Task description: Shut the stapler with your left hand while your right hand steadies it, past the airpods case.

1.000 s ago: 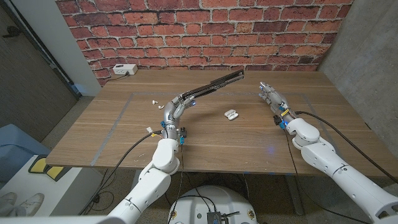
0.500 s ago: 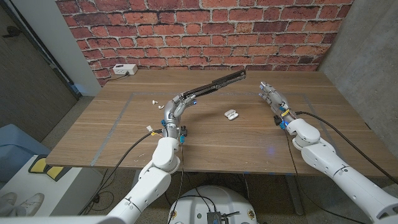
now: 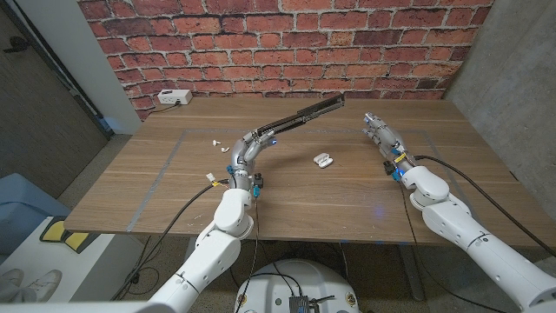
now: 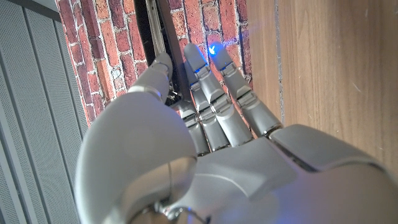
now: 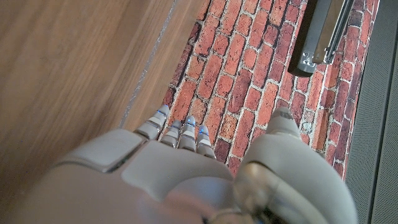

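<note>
Black stapler (image 3: 304, 114) unmoved, left hand (image 3: 252, 143) still gripping, right hand (image 3: 379, 132) apart.

Black-and-silver stapler (image 3: 300, 118) open long, tilted, far mid-table, white airpods case (image 3: 323, 160) nearer

You are looking along the palm of your left hand (image 4: 205, 155), its grey fingers (image 4: 227, 93) stretched out together toward the red brick wall (image 4: 93, 74). The thumb reaches up beside them, its tip touching or nearly touching the long dark stapler (image 4: 158, 31), which runs against the wall just beyond the fingertips. A blue light glows at one fingertip. The wooden bench (image 4: 336, 68) lies next to the fingers, meeting the wall. Grey ribbed panelling (image 4: 31, 124) borders the wall's other side.
</note>
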Robot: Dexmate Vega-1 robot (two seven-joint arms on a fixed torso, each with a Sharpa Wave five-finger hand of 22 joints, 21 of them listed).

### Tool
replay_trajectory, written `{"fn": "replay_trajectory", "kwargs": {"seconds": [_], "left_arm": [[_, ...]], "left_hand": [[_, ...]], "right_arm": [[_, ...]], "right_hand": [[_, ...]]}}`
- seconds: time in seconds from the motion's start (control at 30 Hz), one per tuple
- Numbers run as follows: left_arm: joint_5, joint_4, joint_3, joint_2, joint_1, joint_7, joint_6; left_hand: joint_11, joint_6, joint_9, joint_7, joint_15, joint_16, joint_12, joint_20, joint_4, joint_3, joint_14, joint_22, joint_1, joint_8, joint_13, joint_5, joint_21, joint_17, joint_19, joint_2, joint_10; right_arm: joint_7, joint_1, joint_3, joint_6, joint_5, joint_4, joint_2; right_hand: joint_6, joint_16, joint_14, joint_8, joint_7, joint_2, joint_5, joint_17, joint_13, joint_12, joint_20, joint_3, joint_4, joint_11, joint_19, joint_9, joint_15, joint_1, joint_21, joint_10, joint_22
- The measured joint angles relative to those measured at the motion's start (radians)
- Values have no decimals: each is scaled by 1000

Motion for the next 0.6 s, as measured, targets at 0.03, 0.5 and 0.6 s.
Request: {"fn": "replay_trajectory", "kwargs": {"seconds": [0.03, 0.5, 0.6], "left_arm": [[-4, -2, 0, 1, -2, -1, 4], [-76, -10, 2, 16, -33, -28, 69], [-94, -10, 2, 19, -38, -37, 78]], "left_hand": [[1, 2, 0, 2, -1, 0, 0, 0, 0, 0, 1, 0, 8, 0, 0, 0, 0, -1, 0, -8, 1], [1, 10, -9, 0, -2, 0, -8, 0, -3, 3, 5, -5, 12, -12, 6, 9, 7, 2, 0, -12, 1], [1, 14, -9, -4, -2, 0, -9, 0, -3, 3, 5, -5, 15, -18, 8, 13, 11, 2, 0, -15, 1]], "right_arm": [[0, -1, 1, 2, 0, -2, -1], [0, -8, 9, 15, -24, -27, -20], [-3, -8, 9, 17, -34, -31, -24]], "right_hand": [[0, 0, 0, 0, 0, 2, 0, 0, 0, 0, 0, 0, 0, 0, 0, 0, 0, 2, 0, 0, 0], [-10, 0, 5, 0, -29, 2, -4, 0, 2, 0, 14, 4, -4, -11, 11, 0, -13, 2, 5, 11, 0], [-12, 6, 12, 0, -48, 13, -4, 0, 5, 0, 7, 10, -10, -20, 18, 0, -8, 13, 5, 13, 0]]}}
